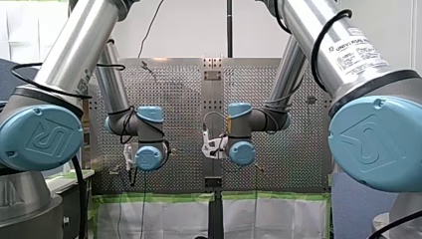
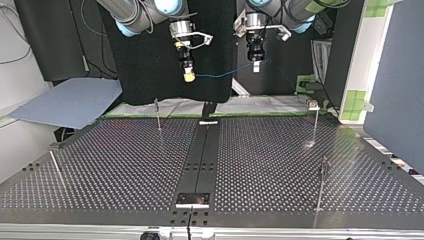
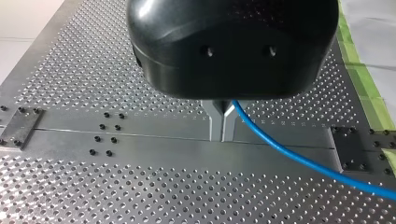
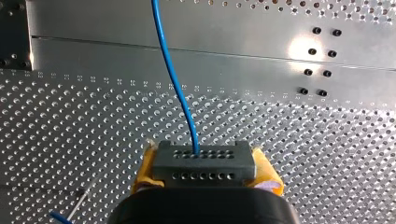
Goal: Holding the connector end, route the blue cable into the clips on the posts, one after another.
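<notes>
Closest in, my right gripper (image 4: 204,161) is clamped on the dark connector (image 4: 204,169). Its yellow pads (image 4: 145,170) press the block's two sides. The gripper's black body covers the rear of the block. The blue cable (image 4: 175,79) leaves the connector's face and runs ahead until the right wrist view cuts it off. Beside the gripper lie a thin rod and a blue stub (image 4: 60,217), too cropped to identify.

My left gripper (image 3: 222,126) has its metal fingers (image 3: 215,122) pinched together on the cable. The black housing hides where they start.

In the top view both grippers hang apart, above and beyond the table's far edge. The cable spans between them as a faint line, and past my left gripper it may trail on, though it is too thin to be sure.

None of it lies in the clips. Four slim posts (image 2: 158,114) (image 2: 316,125) (image 2: 321,187) stand well apart on the perforated metal table (image 2: 125,165). The clip (image 2: 313,104) on one is barely legible.

Beyond the table are green-taped white sheeting (image 2: 165,107), a black backdrop (image 2: 150,70) and a grey-blue board (image 2: 70,102) at the top view's left. In the front view the blue-capped elbow (image 1: 378,142) of my right arm blocks much of the scene.
</notes>
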